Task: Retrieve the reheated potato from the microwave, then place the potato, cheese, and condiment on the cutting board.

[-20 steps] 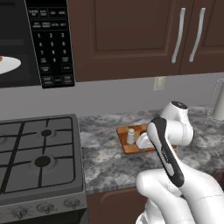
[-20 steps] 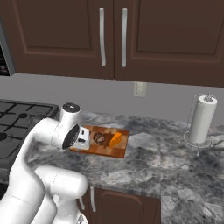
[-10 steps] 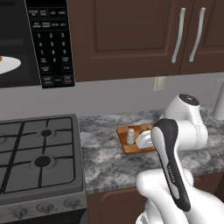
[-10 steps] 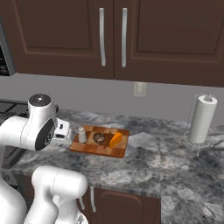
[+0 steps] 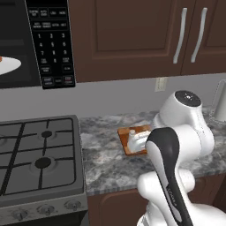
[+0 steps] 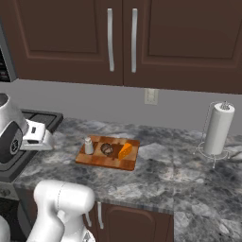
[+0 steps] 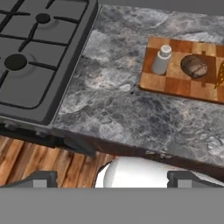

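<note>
The patchwork cutting board (image 6: 97,159) lies on the granite counter. On it stand the off-white condiment shaker (image 6: 88,145), the dark brown potato (image 6: 108,149) and an orange cheese wedge (image 6: 125,151). In the hand view the board (image 7: 175,83) sits at the upper right with the condiment (image 7: 162,59) and potato (image 7: 194,65) on it. My gripper (image 7: 113,179) is open and empty, its fingertips (image 7: 39,179) wide apart, held above the counter's front edge to the left of the board. The black microwave (image 5: 50,44) hangs at the upper left, its white turntable (image 5: 9,66) showing.
A gas stove (image 5: 37,154) fills the counter left of the board. A paper towel roll (image 6: 218,128) on its stand is at the far right. Dark wood cabinets (image 6: 118,38) hang above. My own white arm covers most of the board in the left base view.
My hand has drawn back from over the board to the left, toward the stove and the counter's front edge, still open and empty. The things on the board have stayed put.
</note>
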{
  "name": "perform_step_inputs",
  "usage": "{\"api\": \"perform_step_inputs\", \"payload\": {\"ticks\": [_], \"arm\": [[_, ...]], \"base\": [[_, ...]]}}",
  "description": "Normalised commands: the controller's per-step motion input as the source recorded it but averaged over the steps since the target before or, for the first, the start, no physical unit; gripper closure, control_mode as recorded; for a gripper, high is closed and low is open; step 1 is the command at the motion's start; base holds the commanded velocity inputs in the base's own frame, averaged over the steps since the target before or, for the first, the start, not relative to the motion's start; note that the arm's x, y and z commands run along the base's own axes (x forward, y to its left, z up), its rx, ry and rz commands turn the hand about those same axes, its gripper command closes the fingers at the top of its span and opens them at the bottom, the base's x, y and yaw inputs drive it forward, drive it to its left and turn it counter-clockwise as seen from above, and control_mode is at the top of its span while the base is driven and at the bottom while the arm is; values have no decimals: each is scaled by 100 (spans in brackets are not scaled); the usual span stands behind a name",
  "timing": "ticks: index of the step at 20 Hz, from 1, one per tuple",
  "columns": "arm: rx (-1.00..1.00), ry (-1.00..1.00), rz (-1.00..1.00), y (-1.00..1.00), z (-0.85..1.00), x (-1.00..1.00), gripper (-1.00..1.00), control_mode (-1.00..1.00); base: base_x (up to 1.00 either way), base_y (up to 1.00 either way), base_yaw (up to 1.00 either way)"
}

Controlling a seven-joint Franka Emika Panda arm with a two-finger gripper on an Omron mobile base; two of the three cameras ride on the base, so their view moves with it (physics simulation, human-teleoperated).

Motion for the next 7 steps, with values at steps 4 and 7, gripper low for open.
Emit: {"api": "perform_step_inputs", "payload": {"ticks": [4,7], "arm": [[0,0,0,32,50,-66,-100,-100],[0,0,0,29,48,-53,-100,-100]], "base": [[0,0,0],[0,0,0]]}}
